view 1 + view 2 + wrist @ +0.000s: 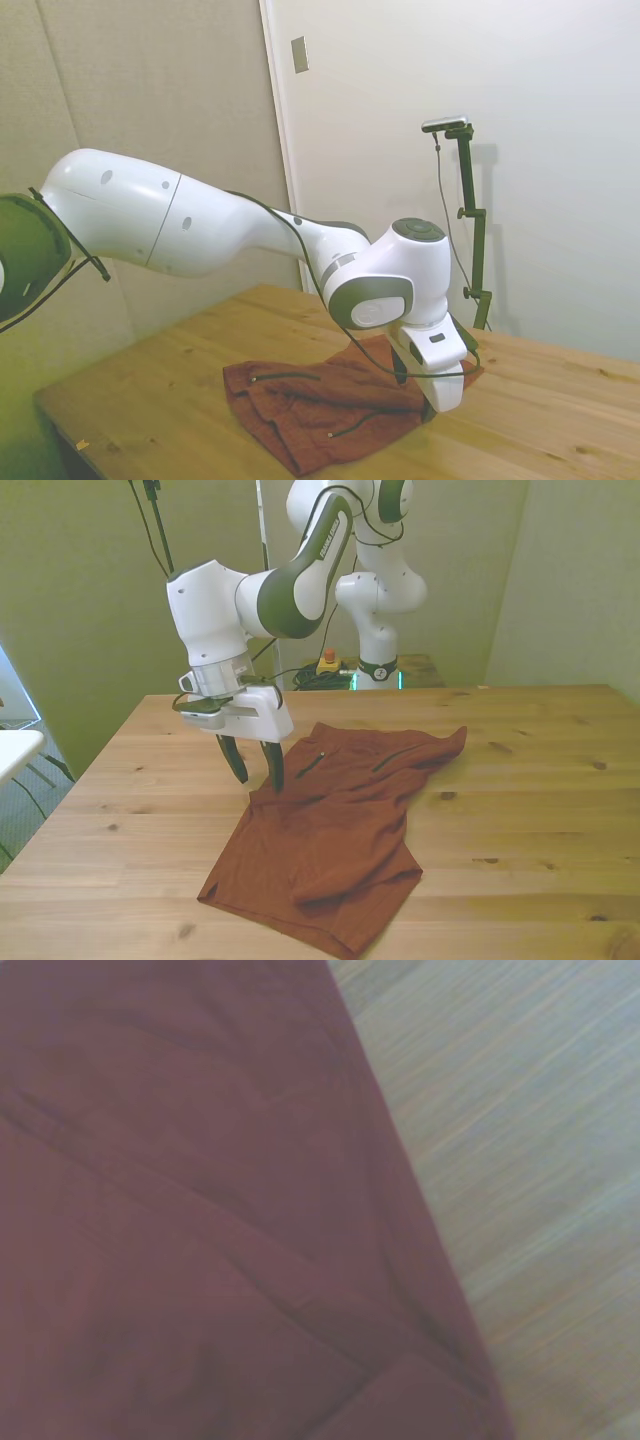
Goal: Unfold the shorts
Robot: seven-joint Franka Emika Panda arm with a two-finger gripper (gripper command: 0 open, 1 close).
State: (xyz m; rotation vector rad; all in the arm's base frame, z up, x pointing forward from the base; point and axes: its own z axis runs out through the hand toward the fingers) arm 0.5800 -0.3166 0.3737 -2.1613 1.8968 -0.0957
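The rust-red shorts (pixel 330 830) lie crumpled and partly folded on the wooden table (pixel 520 810), with one layer doubled over near the front edge. Two thin dark pocket slits show near their far side. In the side view the shorts (pixel 320 410) show the same dark slits on top. My gripper (pixel 260 783) hangs open at the shorts' edge on the front view's left, its dark fingertips (pixel 278 786) just above or touching the cloth, with nothing held. The side view shows the gripper (pixel 440 400) low over the fabric. The wrist view shows the shorts (pixel 200 1210) beside bare table (pixel 540 1160).
Bare wood surrounds the shorts on the front view's right and left. A yellow box with a red button (pixel 327 662) sits behind the table's far edge by the robot's base. A white object (pixel 15 745) stands off the table at the front view's left.
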